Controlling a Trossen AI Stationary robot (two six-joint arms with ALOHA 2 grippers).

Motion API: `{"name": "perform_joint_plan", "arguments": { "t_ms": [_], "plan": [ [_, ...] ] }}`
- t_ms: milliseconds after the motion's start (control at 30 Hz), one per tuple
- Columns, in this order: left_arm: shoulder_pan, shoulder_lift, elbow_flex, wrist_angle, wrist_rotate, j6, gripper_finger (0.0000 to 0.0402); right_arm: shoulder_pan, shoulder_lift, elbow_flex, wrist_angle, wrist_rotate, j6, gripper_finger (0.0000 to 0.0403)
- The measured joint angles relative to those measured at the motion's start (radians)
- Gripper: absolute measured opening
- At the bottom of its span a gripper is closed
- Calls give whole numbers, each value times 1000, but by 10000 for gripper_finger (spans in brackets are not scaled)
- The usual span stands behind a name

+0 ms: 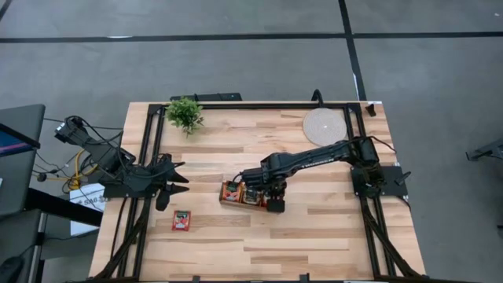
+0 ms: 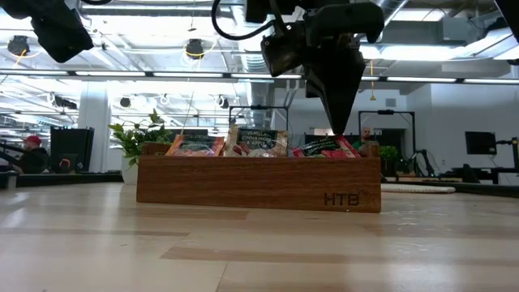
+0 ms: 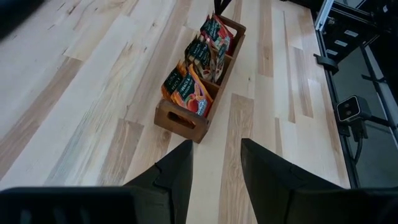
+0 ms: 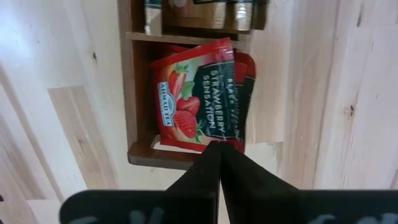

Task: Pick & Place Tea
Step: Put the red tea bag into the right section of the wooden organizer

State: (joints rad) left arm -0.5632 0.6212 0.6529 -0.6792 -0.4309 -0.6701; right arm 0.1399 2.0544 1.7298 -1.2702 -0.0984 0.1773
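Table (image 1: 314,236) from above: bare wood lies all round the tray and the right end effector (image 1: 274,205), which hangs over the tray's (image 1: 240,193) nearest end; one sachet (image 1: 181,221) lies well apart, nearer the left end effector (image 1: 178,185) at the edge. Low view: the right fingers hide part of the sachets (image 2: 324,148) below them; "HTB" marks the tray. Left wrist: its fingers (image 3: 177,174) stand half apart, empty, the tray ahead. Right wrist: fingers pinched together, empty, just above a "STRAWBERRY SENSATION" sachet's (image 4: 202,99) edge, in the end compartment.
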Motion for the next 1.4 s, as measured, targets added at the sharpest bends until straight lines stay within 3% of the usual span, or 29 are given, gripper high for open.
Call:
{"name": "perform_joint_plan", "arguments": {
  "t_ms": [200, 633, 1067, 1400],
  "plan": [
    [0, 0, 0, 0, 0, 3, 126, 4, 0, 0, 1, -4, -2, 13],
    [0, 0, 0, 0, 0, 7, 126, 4, 0, 0, -12, -7, -18, 98],
    [0, 0, 0, 0, -35, 7, 126, 0, -1, 0, -82, -6, -28, 102],
    [0, 0, 0, 0, -64, 7, 126, -22, -1, 0, -14, -3, -80, 102]
  ]
}}
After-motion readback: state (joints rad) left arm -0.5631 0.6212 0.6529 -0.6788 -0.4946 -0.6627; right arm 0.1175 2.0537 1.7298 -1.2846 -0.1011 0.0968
